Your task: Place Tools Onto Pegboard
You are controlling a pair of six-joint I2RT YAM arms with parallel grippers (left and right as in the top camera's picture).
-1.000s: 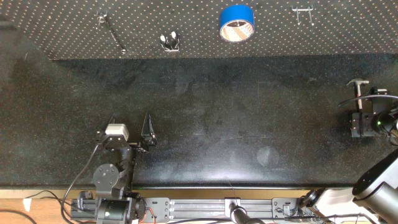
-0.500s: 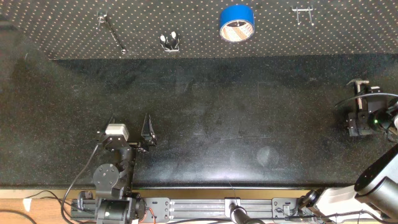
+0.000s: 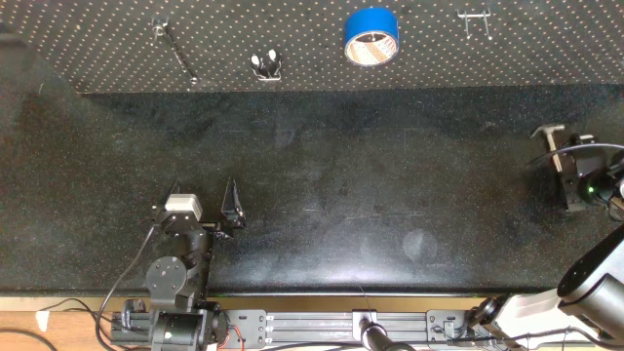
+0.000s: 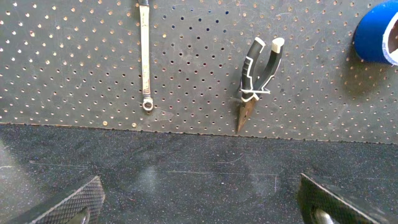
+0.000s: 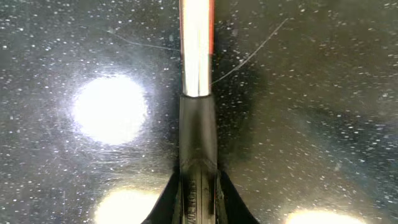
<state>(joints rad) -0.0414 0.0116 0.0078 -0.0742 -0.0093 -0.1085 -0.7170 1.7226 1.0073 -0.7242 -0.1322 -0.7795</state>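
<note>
Black speckled worktop (image 3: 341, 195), pegboard (image 3: 292, 29) along the far edge.

Near side: left tool (image 3: 207, 198) sits by its base, fingers (image 4: 62, 202) spread wide, holding nothing.

Right edge of the worktop: right tool (image 5: 198, 193) is pressed together on the hammer (image 3: 548, 133), pinching the black sleeve of the handle. The bare steel shaft runs on ahead of it, and the head points toward the pegboard.

Handling, my read:
- Stiff all the way, nothing fragile.
- Head-heavy, so with a pinch this far down the handle the head will want to droop or swing.
- Black sleeve looks rubbery, so decent friction. The polished shaft looks slick; I wouldn't clamp there.
- A hold nearer the head would cut the lever arm, but must leave the neck free for the hook.

Far side, on the pegboard: wrench (image 4: 144, 53), pliers (image 4: 258, 74), blue tape roll (image 3: 370, 36), then 1 bare double hook (image 3: 475, 21), probably the hammer's spot.

Hard to make out:
- Hammer head is cut off in the right wrist view and tiny from above; can't tell claw from face.
- Can't tell whether the hammer is lifted or resting on the worktop.
- Hook prong gap is too small to judge.
- Tape roll is cropped in the left wrist view.
</note>
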